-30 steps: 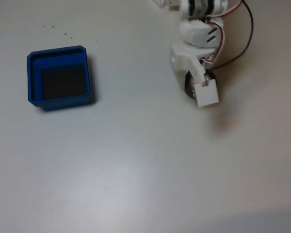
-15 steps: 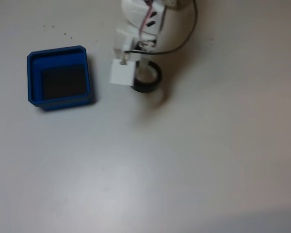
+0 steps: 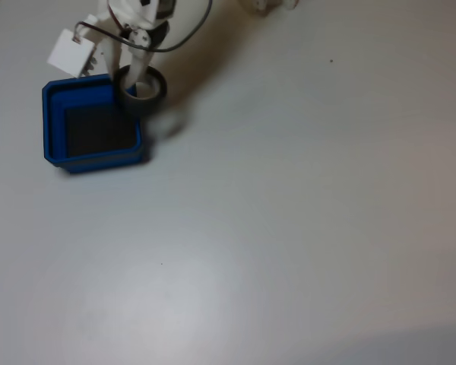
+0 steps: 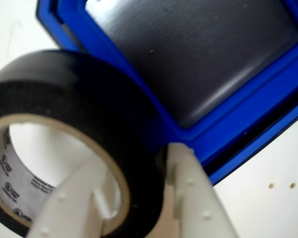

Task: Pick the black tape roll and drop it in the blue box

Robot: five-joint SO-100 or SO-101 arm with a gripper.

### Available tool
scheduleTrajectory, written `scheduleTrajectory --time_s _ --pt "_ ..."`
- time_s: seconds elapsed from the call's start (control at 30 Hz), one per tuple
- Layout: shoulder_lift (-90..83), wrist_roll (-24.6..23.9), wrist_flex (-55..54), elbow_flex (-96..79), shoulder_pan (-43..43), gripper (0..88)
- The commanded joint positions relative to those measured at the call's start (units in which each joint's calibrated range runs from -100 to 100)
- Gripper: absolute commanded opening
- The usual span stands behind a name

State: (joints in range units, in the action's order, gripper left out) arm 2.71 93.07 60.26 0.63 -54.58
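tape roll: the black ring point(image 3: 142, 92) hangs over the box's upper right corner in the fixed view, above the rim. In the wrist view point(image 4: 79, 114) it fills the left side, its pale inner core printed with small marks too blurred to read; its bottom edge is cut off by the frame.

claw: clamped on the tape roll's wall, one white finger point(image 4: 84, 198) inside the core, the other point(image 4: 193, 198) pressed on the black outer face. In the fixed view the claw point(image 3: 140, 82) reaches down from the top edge, the finger inside the ring partly hidden by the tape.

box: the blue tray point(image 3: 53, 122) sits on the table at the left of the fixed view, its dark bottom bare. Its upper right corner is covered by the roll and the claw. In the wrist view its stepped blue rim point(image 4: 248, 99) runs diagonally under the roll, the top and right cut off.

arm: the white body is mostly cut off by the top edge of the fixed view; a white block point(image 3: 70, 53) juts out at its left, above the box's upper left area, and a dark cable point(image 3: 186, 34) loops to the right.

table: pale and plain point(image 3: 289, 228); a soft shadow lies just right of the box.
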Motion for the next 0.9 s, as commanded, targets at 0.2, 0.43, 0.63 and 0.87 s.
scheduleTrajectory --time_s 0.2,0.43,0.63,0.87 --pt "-0.12 0.36 -8.78 4.22 -2.82 0.7" --pt "5.07 0.36 -13.81 4.22 -6.83 0.7" --pt "8.33 0.45 -14.80 4.22 -8.59 0.7" --pt "13.68 0.45 -14.88 4.22 -8.98 0.7"
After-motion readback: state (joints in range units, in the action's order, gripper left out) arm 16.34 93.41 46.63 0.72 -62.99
